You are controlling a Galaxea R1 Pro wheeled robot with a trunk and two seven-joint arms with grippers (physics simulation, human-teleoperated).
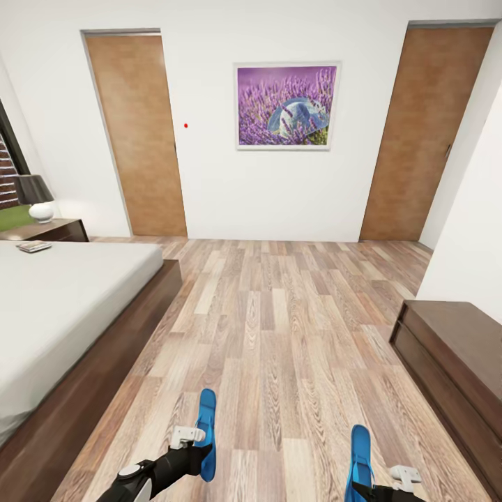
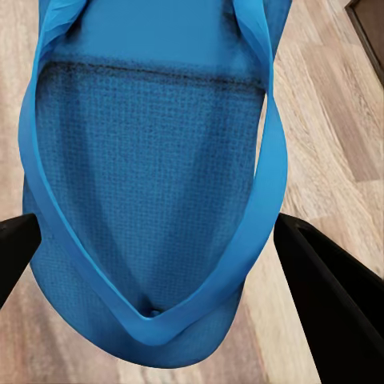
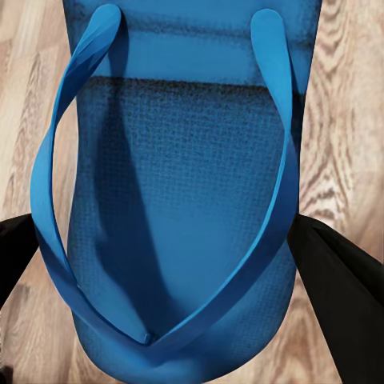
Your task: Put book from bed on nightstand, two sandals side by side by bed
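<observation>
Both arms are carrying a sandal each over the wood floor [image 1: 293, 328], robot standing in the open aisle facing the wall with two doors and a lavender picture [image 1: 287, 106]. Left pincer [image 1: 199, 446] is gripping the left blue sandal [image 1: 206, 432]; in the left wrist view the dark fingers [image 2: 332, 296] are sitting either side of the sole [image 2: 152, 184], apparently clamped on its edges, though actual pad contact is hard to confirm. Right pincer [image 1: 380, 484] is doing the same with the right blue sandal [image 1: 360, 460]; right wrist view has the fingers [image 3: 340, 280] flanking the sole [image 3: 176, 208], strap side facing the camera. The sandals are being held well apart from each other, not yet side by side, and neither is down next to the bed [image 1: 63, 307], which is lying off to the robot's left. Book [image 1: 33, 246] is sitting at the far end of the mattress, near the nightstand [image 1: 59, 229] that has a lamp [image 1: 38, 199] on it, so it looks not yet moved. A long low dark cabinet [image 1: 453, 355] is standing on the right. Progress judgement: both sandals are picked up, placement by the bed is left, book step looks untouched.
</observation>
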